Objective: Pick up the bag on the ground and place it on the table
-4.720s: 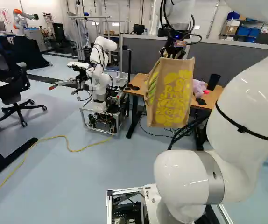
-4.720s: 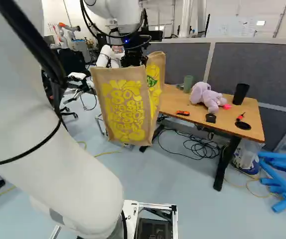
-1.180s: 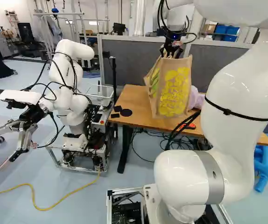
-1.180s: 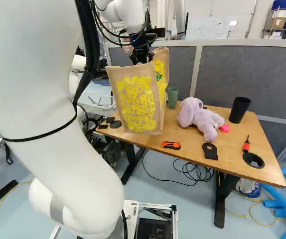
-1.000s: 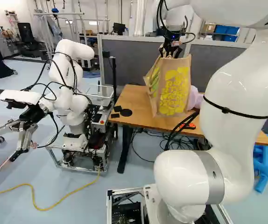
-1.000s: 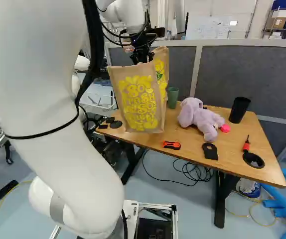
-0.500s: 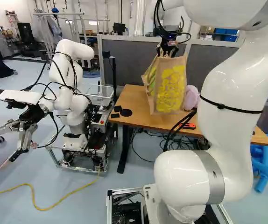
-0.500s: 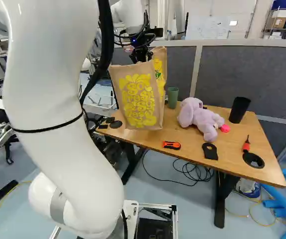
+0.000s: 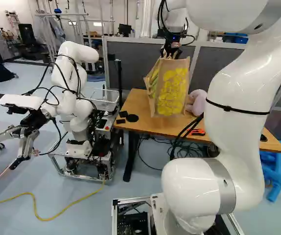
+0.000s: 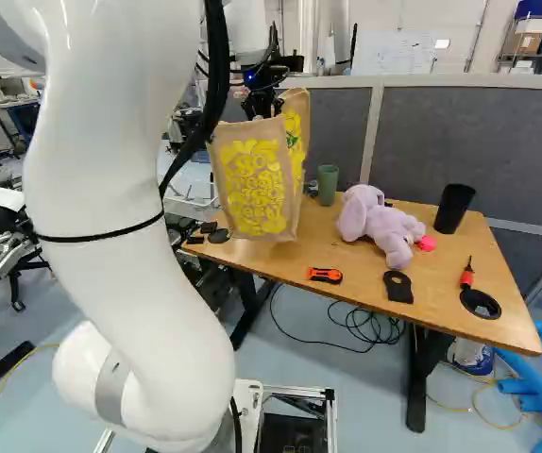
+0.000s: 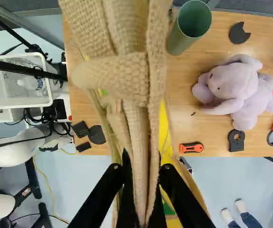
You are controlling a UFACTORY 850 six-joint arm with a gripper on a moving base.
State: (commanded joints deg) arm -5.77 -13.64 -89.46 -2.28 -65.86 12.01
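The tan, rough cloth bag [image 10: 256,189] hangs upright over the brown wooden table [image 10: 441,307], near the end with the small black flat bits [image 10: 219,236]. I can't tell if its bottom touches the wood. Big, puffy yellow letters [image 9: 172,93] cover its front, and its side has yellow and green pictures. The black pincer [image 10: 264,108] is closed on the bag's bunched top, squeezing the cloth from both sides. A green cup [image 10: 328,184] stands close to the bag.
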